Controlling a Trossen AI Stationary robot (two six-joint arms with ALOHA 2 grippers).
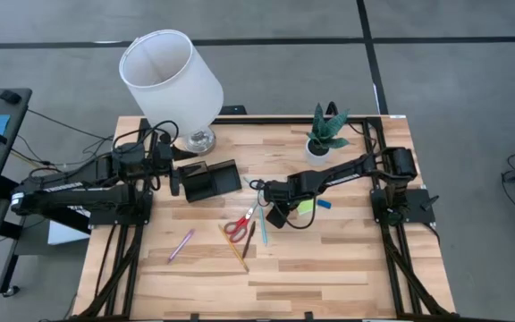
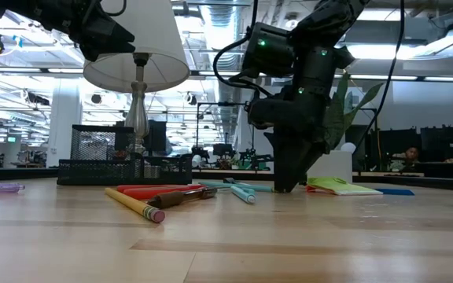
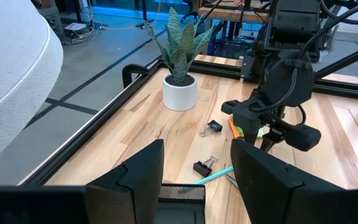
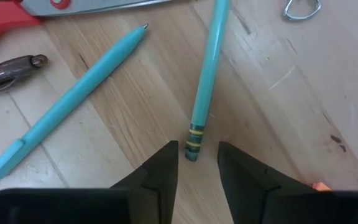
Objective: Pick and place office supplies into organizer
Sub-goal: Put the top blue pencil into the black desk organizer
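From above, the organizer (image 1: 211, 180) is sitting on the wooden table (image 1: 329, 268) just beside the lamp (image 1: 170, 79), on the side toward the table's middle. The left gripper (image 1: 179, 179) is hovering right at the organizer's edge nearest the lamp base. The red-handled scissors (image 1: 238, 225) are lying a little way from the organizer toward the table's front, with a yellow pencil (image 1: 234, 248) and a dark pen (image 1: 249, 240) just beside them and a pink pen (image 1: 181, 244) farther off. The right gripper (image 1: 275, 215) is pointing down beside the scissors, next to the lime-green sticky-note pad (image 1: 305, 206) and the blue eraser (image 1: 324, 203). The potted plant (image 1: 325, 132) is standing beyond them.

From table height, the right gripper (image 2: 283, 187) is reaching down to the tabletop, tips at the surface beside a light blue pen (image 2: 241, 192), with the organizer (image 2: 120, 161) standing well off to the side.

From the left wrist, the left gripper's fingers (image 3: 266, 180) are standing partly spread, holding nothing, above the organizer's rim (image 3: 182, 193); two binder clips (image 3: 211, 127) are lying beyond it.

From the right wrist, the right gripper (image 4: 197, 163) is standing with its jaws partly spread, straddling the banded end of a light blue pencil (image 4: 207, 68) without visibly pinching it.
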